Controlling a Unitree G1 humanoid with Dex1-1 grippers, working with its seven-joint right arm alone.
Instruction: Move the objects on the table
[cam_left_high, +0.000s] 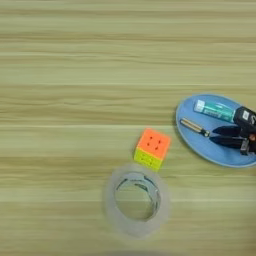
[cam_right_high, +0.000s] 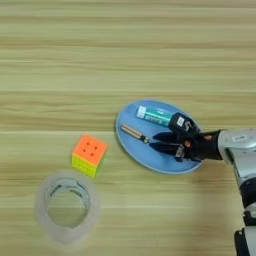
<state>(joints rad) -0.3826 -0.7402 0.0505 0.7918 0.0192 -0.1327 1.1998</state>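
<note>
A thin gold-brown stick (cam_right_high: 134, 132) with a dark tip lies on the left half of the blue oval plate (cam_right_high: 137, 148). A white tube with a green label (cam_right_high: 154, 116) lies at the plate's far side. My right gripper (cam_right_high: 154, 141) is down at the plate's middle, pointing left. Its two black fingers are nearly closed with the stick's dark end between them. The orange-and-yellow puzzle cube (cam_right_high: 89, 154) sits on the wooden table (cam_right_high: 125, 60), left of the plate.
A clear tape ring (cam_right_high: 66, 206) lies flat near the front edge, below and left of the cube. My silver forearm (cam_right_high: 240, 147) comes in from the right edge, past the plate's right rim.
</note>
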